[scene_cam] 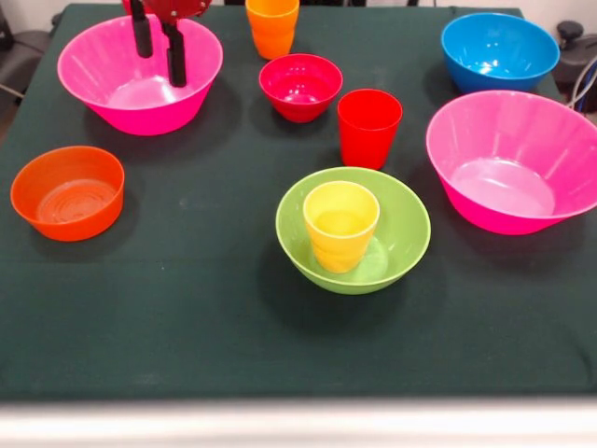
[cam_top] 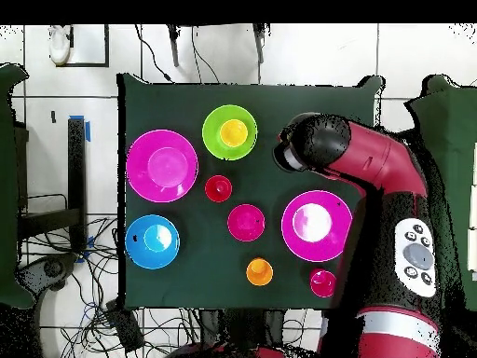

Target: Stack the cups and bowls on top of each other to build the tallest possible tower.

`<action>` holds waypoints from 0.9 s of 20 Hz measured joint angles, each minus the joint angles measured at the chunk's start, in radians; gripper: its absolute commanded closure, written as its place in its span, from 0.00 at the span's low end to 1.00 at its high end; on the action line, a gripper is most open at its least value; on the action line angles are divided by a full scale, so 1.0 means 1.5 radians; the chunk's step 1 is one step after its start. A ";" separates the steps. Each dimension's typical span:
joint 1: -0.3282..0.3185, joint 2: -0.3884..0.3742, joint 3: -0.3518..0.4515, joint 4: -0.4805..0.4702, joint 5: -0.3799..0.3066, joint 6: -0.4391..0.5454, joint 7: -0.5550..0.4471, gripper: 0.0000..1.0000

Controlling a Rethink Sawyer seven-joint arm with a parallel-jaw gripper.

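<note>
The tower stands as a lime-green bowl [scene_cam: 403,233] [cam_top: 212,121] with a yellow cup [scene_cam: 341,224] [cam_top: 233,133] upright inside it, front centre of the table. A small orange bowl [scene_cam: 67,192] sits alone at the left. A red cup [scene_cam: 369,126] [cam_top: 217,188], a crimson bowl [scene_cam: 300,86] [cam_top: 246,222] and an orange cup [scene_cam: 272,26] [cam_top: 259,271] stand behind the tower. My gripper [scene_cam: 159,63] hangs open and empty high above the table in front of the far-left hot-pink bowl [scene_cam: 140,89] [cam_top: 317,224]. A second hot-pink bowl [scene_cam: 513,163] [cam_top: 162,166] and a blue bowl [scene_cam: 499,51] [cam_top: 152,240] are at the right.
The dark green cloth [scene_cam: 187,317] covers the table. In the overhead view the red and black arm [cam_top: 373,177] reaches over the table's right side and hides the orange bowl. Cables lie on the floor [cam_top: 93,308] beside the table.
</note>
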 measured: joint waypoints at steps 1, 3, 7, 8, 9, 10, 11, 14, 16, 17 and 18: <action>0.000 0.000 0.003 0.000 -0.002 0.000 0.000 0.00; 0.000 0.000 0.014 0.000 -0.006 0.000 0.000 0.00; -0.002 0.000 0.036 0.000 -0.008 0.000 0.000 0.00; -0.004 0.000 0.050 0.001 -0.008 0.000 0.000 0.00; -0.004 0.000 0.056 0.003 -0.008 0.000 0.000 0.00; -0.004 0.000 0.060 0.003 -0.008 0.000 0.000 0.00; -0.003 0.000 0.063 0.004 -0.008 0.000 0.000 0.00; 0.003 0.002 0.076 0.007 -0.008 0.000 0.000 0.00; 0.007 0.003 0.080 0.007 -0.008 0.000 0.000 0.00; 0.009 0.004 0.082 0.007 -0.009 0.000 0.000 0.00; 0.012 0.005 0.085 0.007 -0.009 0.002 0.000 0.00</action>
